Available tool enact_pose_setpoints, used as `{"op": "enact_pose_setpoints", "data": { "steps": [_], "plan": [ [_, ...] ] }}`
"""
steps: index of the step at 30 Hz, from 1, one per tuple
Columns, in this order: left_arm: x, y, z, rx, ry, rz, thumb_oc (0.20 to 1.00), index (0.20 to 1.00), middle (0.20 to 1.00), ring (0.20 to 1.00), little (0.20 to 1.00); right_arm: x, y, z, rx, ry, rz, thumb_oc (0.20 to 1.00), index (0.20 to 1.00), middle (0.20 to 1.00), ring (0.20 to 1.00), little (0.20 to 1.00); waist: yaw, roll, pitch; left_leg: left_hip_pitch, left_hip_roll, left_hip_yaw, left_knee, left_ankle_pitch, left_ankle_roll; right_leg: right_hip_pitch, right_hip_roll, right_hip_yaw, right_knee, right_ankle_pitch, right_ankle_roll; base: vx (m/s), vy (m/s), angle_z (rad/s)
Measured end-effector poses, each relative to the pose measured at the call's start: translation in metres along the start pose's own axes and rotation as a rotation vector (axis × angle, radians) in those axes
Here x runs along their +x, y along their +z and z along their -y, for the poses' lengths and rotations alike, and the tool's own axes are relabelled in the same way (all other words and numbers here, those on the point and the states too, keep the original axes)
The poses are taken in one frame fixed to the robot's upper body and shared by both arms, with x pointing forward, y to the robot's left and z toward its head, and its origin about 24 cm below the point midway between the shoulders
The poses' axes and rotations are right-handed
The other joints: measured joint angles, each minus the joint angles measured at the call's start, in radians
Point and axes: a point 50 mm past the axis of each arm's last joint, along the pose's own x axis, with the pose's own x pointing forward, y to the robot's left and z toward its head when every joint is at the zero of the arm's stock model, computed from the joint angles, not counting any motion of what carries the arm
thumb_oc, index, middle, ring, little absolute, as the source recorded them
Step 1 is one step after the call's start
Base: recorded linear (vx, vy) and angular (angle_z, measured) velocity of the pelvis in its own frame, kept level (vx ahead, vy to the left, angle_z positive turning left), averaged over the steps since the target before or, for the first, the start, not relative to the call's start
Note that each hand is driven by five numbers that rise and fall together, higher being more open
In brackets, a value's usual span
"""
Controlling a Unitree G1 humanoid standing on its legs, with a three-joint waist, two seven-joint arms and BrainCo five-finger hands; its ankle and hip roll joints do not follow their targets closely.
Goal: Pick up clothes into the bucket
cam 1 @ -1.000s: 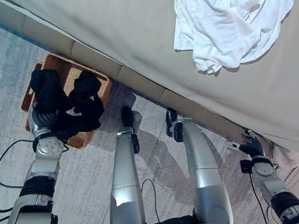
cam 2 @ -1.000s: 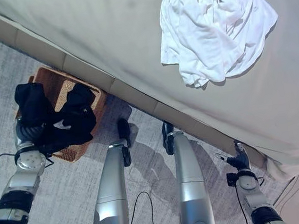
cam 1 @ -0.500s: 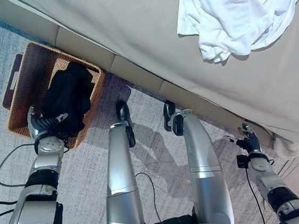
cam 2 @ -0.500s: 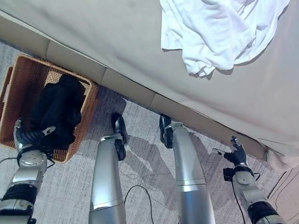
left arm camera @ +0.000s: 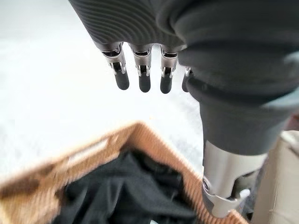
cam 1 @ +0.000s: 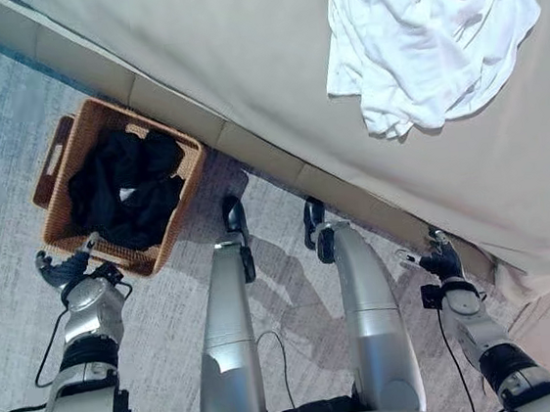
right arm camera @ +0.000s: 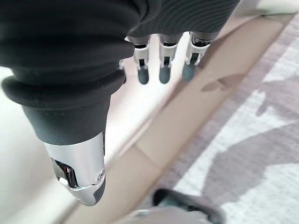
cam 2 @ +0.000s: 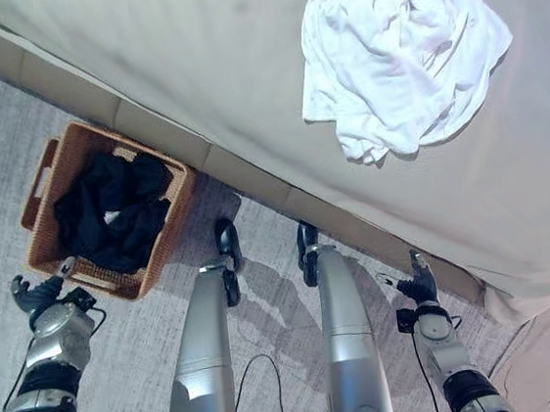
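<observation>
I see even, soft daylight across the head views, with the white shirt (cam 1: 430,37) close to blown out on the bed (cam 1: 240,62). Soft shadows fall on the carpet (cam 1: 159,317) along the bed's base. In my left wrist view the floor glares white and the basket (left arm camera: 154,144) rim smears with blur.

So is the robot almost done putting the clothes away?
About halfway, it looks. The black clothes already lie inside the wicker basket on the floor. Nothing is in hand: the left hand hangs open beside the basket, and the right hand is open down by the bed's edge. Left to do: the white clothes lie crumpled on the bed, untouched.
</observation>
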Motion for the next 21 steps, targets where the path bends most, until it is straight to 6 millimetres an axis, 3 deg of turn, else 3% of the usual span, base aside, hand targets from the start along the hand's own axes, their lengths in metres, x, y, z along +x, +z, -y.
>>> {"op": "enact_pose_setpoints", "data": {
  "steps": [3, 6, 7, 9, 14, 17, 21],
  "plan": [
    [-0.013, 0.009, 0.01, -0.021, -0.08, 0.105, 1.0, 1.0, 1.0, 1.0, 1.0, 0.001, 0.004, 0.001, 0.013, -0.021, 0.016, 1.0, 1.0, 1.0, 1.0, 1.0, 0.024, 0.002, -0.001, 0.12, 0.001, 0.003, -0.108, 0.044, -0.008, 0.1, 0.004, -0.003, -0.076, 0.026, 0.004, -0.04, -0.056, 0.01],
    [-0.034, 0.013, 0.028, -0.109, -0.282, 0.185, 1.0, 1.0, 1.0, 1.0, 1.0, 0.006, 0.03, 0.002, 0.054, -0.028, 0.115, 1.0, 1.0, 1.0, 1.0, 1.0, 0.033, 0.01, -0.004, 0.24, 0.003, 0.003, -0.224, 0.09, -0.014, 0.197, 0.007, -0.009, -0.146, 0.045, 0.005, -0.03, -0.037, 0.0],
    [-0.033, 0.004, 0.033, -0.11, -0.314, 0.149, 1.0, 1.0, 1.0, 1.0, 1.0, 0.009, 0.037, 0.002, 0.064, -0.031, 0.135, 1.0, 1.0, 1.0, 1.0, 1.0, 0.027, 0.013, -0.003, 0.275, 0.008, 0.009, -0.248, 0.091, -0.014, 0.226, 0.01, -0.008, -0.164, 0.045, 0.006, 0.05, -0.091, -0.13],
    [-0.045, -0.035, 0.042, -0.109, -0.394, -0.017, 1.0, 1.0, 1.0, 1.0, 1.0, 0.011, 0.057, 0.0, 0.086, -0.021, 0.216, 1.0, 1.0, 1.0, 1.0, 1.0, 0.022, 0.023, -0.004, 0.42, 0.017, 0.017, -0.324, 0.105, -0.016, 0.36, 0.023, -0.003, -0.228, 0.058, 0.009, 0.06, -0.075, -0.17],
    [-0.074, -0.068, 0.056, -0.016, -0.604, -0.089, 1.0, 1.0, 1.0, 1.0, 1.0, 0.009, 0.086, 0.016, 0.039, -0.041, 0.366, 1.0, 1.0, 1.0, 1.0, 1.0, 0.027, 0.072, -0.027, 0.601, 0.037, 0.029, -0.452, 0.127, -0.025, 0.519, 0.046, -0.005, -0.313, 0.06, 0.012, 0.09, -0.09, -0.08],
    [-0.09, -0.084, 0.054, 0.009, -0.637, -0.105, 1.0, 1.0, 1.0, 1.0, 1.0, 0.006, 0.106, 0.034, -0.065, -0.074, 0.468, 1.0, 1.0, 1.0, 1.0, 1.0, 0.03, 0.121, -0.064, 0.64, 0.047, 0.026, -0.489, 0.144, -0.034, 0.555, 0.057, -0.014, -0.339, 0.065, 0.007, 0.08, -0.129, -0.01],
    [-0.121, -0.128, 0.048, 0.02, -0.624, -0.277, 1.0, 1.0, 1.0, 1.0, 1.0, 0.009, 0.12, 0.053, -0.23, -0.116, 0.521, 1.0, 1.0, 1.0, 1.0, 1.0, 0.052, 0.172, -0.131, 0.665, 0.062, 0.014, -0.498, 0.154, -0.048, 0.584, 0.072, -0.03, -0.355, 0.056, 0.004, 0.0, -0.127, 0.02]
  ]
}}
